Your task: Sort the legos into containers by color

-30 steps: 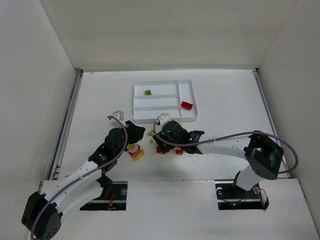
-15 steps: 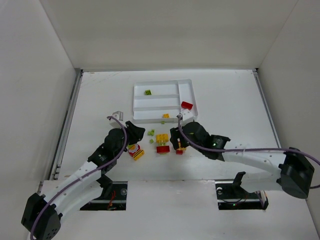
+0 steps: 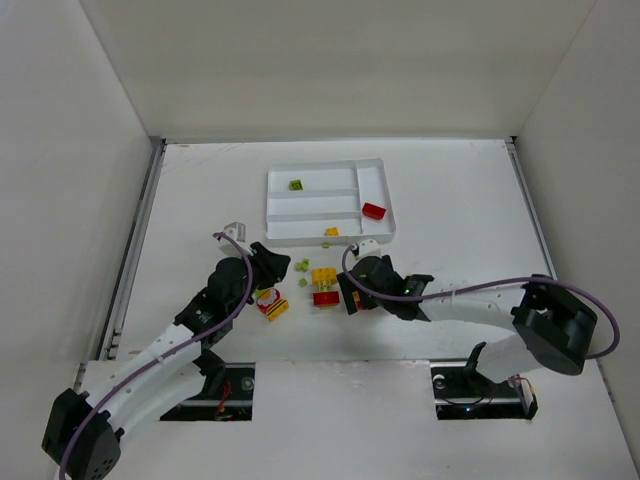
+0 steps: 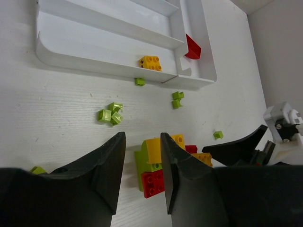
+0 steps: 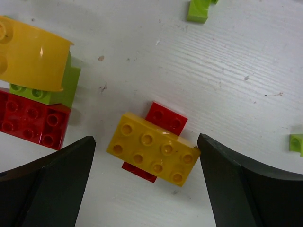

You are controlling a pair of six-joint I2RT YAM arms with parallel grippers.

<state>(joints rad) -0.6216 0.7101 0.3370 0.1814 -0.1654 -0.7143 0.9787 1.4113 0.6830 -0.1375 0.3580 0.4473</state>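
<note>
Legos [image 3: 323, 285] lie loose about the middle of the tabletop, between the white tray [image 3: 300, 205] and the near edge, and three more sit in the tray itself. The tray rests toward the far edge, roughly midway between the left and right edges. A green brick [image 3: 296, 184] lies in its farthest long slot, and a yellow brick [image 4: 150, 62] at the right-hand end of its nearest long slot. A red brick [image 3: 374, 211] lies in the crosswise slot on the side facing the right edge. The right gripper [image 5: 146, 142] is spread wide and hangs low over a yellow-on-red pair [image 5: 154, 150], one finger on either side; neither seems to touch it. Just beside that pair, toward the left edge, stands a mixed clump [image 5: 35, 101] of yellow, green and red. The left gripper [image 4: 142, 142] has its jaws parted only narrowly and holds nothing; it points at the mixed clump from the left-edge side, and I cannot tell how close it is. A red and yellow piece [image 3: 270, 303] lies by the left arm's wrist, nearer the near edge. Small green bits [image 4: 111, 115] are strewn on the table between the clump and the tray.
</note>
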